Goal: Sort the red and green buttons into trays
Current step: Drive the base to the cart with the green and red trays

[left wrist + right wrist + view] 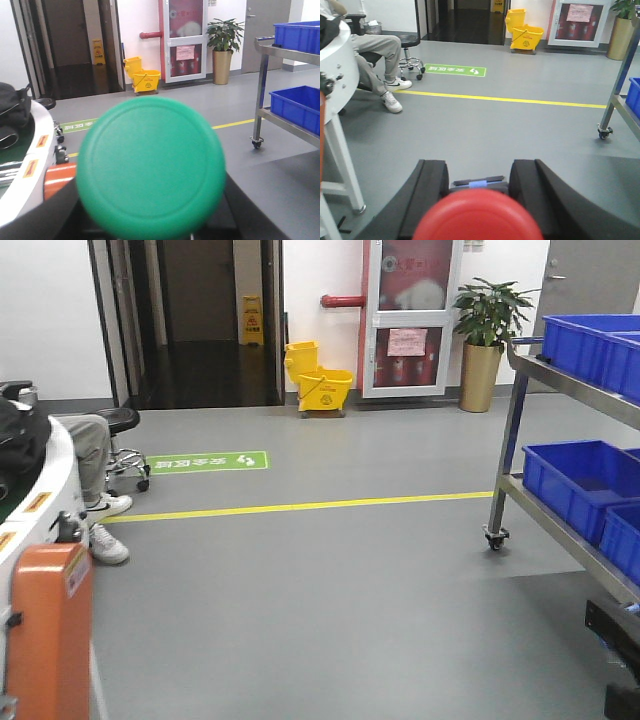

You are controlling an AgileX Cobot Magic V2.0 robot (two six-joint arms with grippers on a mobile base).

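Left gripper (pixel 155 230) is clamped on the green button (pixel 150 167), whose cap fills its wrist view. The right gripper (pixel 478 175) has the red button (pixel 477 215) pinched between its fingers, and both hang over bare floor. No tray shows in any view, so my worry is a loose grip or early release dropping a button to roll off, or a colour mix-up at the trays. Further out, the blue crates (pixel 575 480) on the steel cart (pixel 510 440) look bare inside, and the yellow mop bucket (pixel 322 388) is too far off to tell.
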